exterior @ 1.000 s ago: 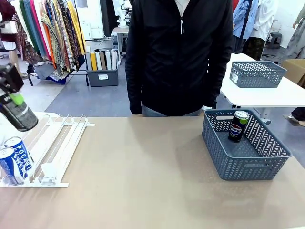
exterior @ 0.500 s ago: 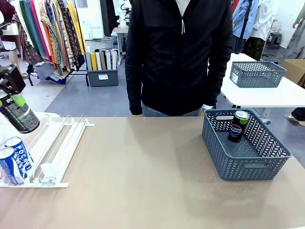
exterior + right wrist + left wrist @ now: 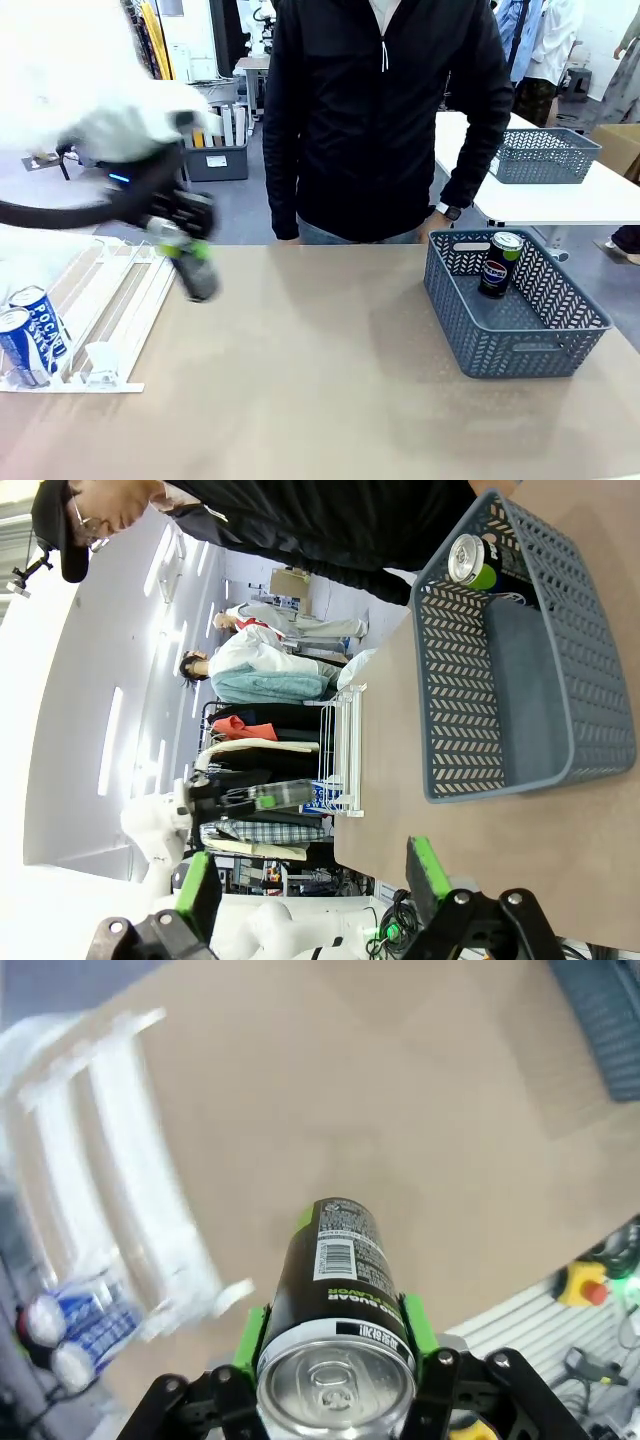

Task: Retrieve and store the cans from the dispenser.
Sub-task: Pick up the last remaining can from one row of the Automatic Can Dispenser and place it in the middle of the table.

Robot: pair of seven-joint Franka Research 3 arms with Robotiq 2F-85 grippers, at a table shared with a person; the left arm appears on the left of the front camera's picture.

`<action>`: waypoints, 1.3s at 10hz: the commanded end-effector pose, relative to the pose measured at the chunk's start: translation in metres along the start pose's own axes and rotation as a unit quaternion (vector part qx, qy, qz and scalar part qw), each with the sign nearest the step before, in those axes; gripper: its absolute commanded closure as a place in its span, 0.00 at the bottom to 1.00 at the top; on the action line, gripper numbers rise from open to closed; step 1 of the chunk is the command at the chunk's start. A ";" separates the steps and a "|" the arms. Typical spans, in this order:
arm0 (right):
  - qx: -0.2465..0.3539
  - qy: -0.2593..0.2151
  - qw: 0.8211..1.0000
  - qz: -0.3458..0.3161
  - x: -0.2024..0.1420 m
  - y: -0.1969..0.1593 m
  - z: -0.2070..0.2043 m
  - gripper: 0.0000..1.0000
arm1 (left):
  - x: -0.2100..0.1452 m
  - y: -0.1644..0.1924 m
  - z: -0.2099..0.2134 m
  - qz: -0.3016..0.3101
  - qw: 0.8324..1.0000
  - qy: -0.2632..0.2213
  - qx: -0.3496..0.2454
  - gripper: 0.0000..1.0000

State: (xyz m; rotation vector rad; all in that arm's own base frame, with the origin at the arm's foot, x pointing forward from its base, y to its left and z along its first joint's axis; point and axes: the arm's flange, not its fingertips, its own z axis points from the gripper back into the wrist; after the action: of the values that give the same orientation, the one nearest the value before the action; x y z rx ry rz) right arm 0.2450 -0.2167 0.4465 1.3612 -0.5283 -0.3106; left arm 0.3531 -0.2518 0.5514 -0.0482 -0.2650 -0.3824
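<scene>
One Pepsi can (image 3: 499, 265) stands stored in the grey basket (image 3: 560, 345). My left pincer (image 3: 333, 1332) is clamped on a dark green-marked can (image 3: 338, 1260), above the counter (image 3: 320, 380) just beside the dispenser (image 3: 120, 290). Two blue-and-white cans (image 3: 30, 330) wait in its lanes, and my right pincer (image 3: 312, 872) gapes wide, empty.

Tan table (image 3: 320, 390): white dispenser (image 3: 128, 312) at left, grey basket (image 3: 500, 348) at right.

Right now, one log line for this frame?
left gripper: shut on dark can, above table beside dispenser | right gripper: open, empty | dispenser: two blue cans | basket: Pepsi can
</scene>
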 end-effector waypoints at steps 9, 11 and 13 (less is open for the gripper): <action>0.006 -0.001 1.000 0.013 0.001 0.000 0.001 0.00 | 0.090 -0.133 -0.167 -0.105 0.992 0.067 0.018 1.00; 0.006 -0.001 1.000 0.013 0.001 0.000 0.001 0.00 | 0.091 -0.132 -0.168 -0.107 0.992 0.067 0.017 1.00; 0.006 -0.001 1.000 0.013 0.001 0.000 0.001 0.00 | 0.091 -0.131 -0.169 -0.108 0.991 0.071 0.017 0.43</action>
State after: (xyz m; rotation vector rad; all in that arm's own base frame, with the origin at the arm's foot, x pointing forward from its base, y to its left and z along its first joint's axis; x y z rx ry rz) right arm 0.2449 -0.2168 0.4465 1.3611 -0.5284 -0.3109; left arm 0.4264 -0.4212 0.4068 0.0468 -0.1402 -0.6021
